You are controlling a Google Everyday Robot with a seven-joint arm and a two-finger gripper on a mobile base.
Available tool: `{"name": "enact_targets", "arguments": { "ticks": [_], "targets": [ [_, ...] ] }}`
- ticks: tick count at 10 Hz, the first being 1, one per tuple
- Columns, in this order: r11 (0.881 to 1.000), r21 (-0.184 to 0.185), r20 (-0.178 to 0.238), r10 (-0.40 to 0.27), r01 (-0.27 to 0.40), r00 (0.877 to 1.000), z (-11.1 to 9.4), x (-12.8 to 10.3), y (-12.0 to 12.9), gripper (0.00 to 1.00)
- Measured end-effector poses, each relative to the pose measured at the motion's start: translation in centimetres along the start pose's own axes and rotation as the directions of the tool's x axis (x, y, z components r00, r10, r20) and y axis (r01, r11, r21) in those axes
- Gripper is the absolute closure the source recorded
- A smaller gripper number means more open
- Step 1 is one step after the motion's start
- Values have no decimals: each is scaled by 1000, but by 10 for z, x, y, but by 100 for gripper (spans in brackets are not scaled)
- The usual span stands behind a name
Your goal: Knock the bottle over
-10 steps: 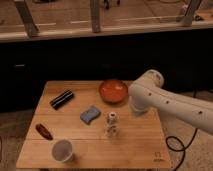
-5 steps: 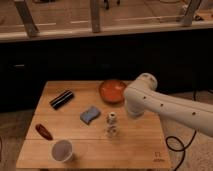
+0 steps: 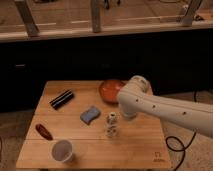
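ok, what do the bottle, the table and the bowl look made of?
The bottle looks plastic: whitish, translucent, pale label. The table looks wooden: matte tan top. The bowl: smooth red-orange, plastic or ceramic, cannot tell. The pincer is just right of the bottle.

Seeing the bottle (image 3: 113, 125) standing centre-frame on the table (image 3: 142, 146), the gripper (image 3: 129, 114) hanging just right of it, bowl (image 3: 108, 90) behind, sponge (image 3: 90, 115) upper left, cup (image 3: 62, 150) lower left.
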Motion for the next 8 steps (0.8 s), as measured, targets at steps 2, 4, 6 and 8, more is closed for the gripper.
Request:
{"name": "enact_targets", "arguments": {
  "ticks": [2, 4, 6, 8],
  "targets": [
    [1000, 1, -9, -20, 20, 1000, 4, -2, 1, 98],
    [999, 5, -11, -48, 48, 999, 5, -17, -4, 98],
    [998, 9, -17, -65, 65, 998, 5, -25, -8, 98],
    [997, 15, -18, -80, 80, 997, 4, -27, -12, 98]
  ]
}}
